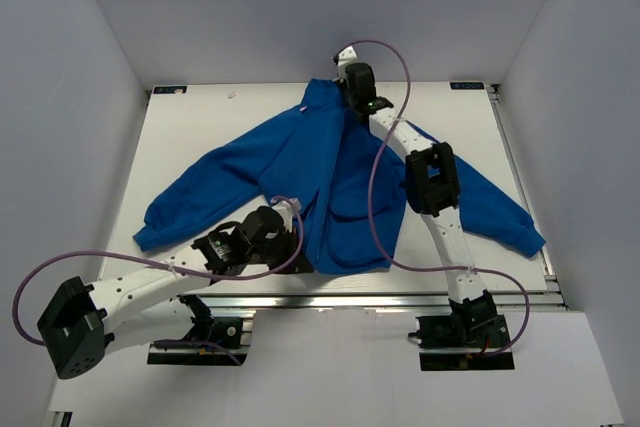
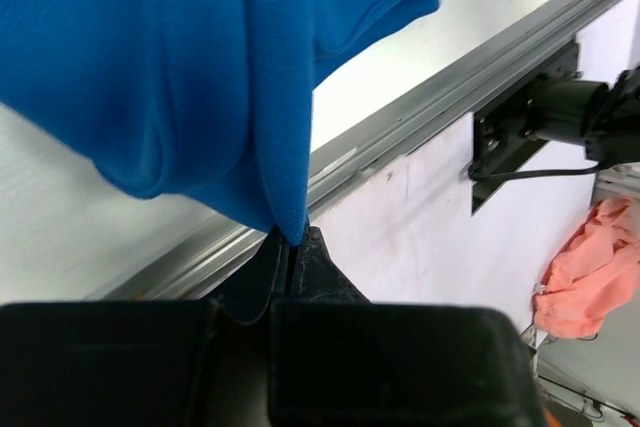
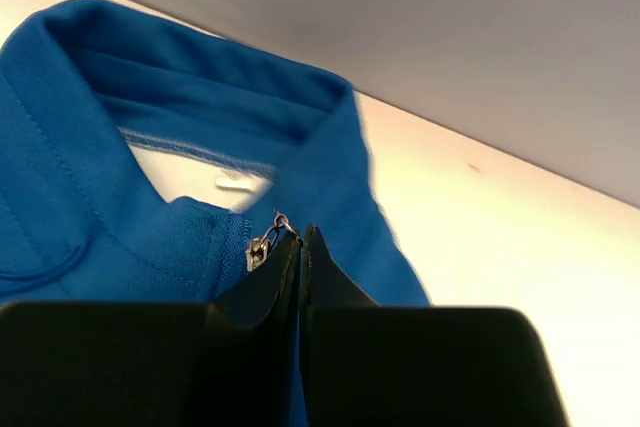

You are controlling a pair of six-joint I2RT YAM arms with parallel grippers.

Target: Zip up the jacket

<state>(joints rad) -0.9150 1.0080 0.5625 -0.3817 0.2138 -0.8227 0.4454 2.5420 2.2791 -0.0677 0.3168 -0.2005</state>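
Note:
The bright-blue jacket [image 1: 330, 177] lies spread on the white table [image 1: 200, 127], collar at the far side, sleeves out to both sides. My left gripper [image 1: 290, 222] is shut on the jacket's bottom hem [image 2: 285, 217] near the front edge and holds it taut. My right gripper [image 1: 352, 82] is at the collar [image 3: 200, 77], shut on the metal zipper pull [image 3: 265, 242], which sits at the top of the front, just under the collar. The white inner lining [image 3: 190, 172] shows inside the neck.
An aluminium rail [image 2: 420, 117] runs along the table's near edge. The right arm's base mount [image 2: 545, 122] and a pink cloth [image 2: 590, 267] lie beyond it. Grey walls [image 1: 90, 97] close in the table on three sides.

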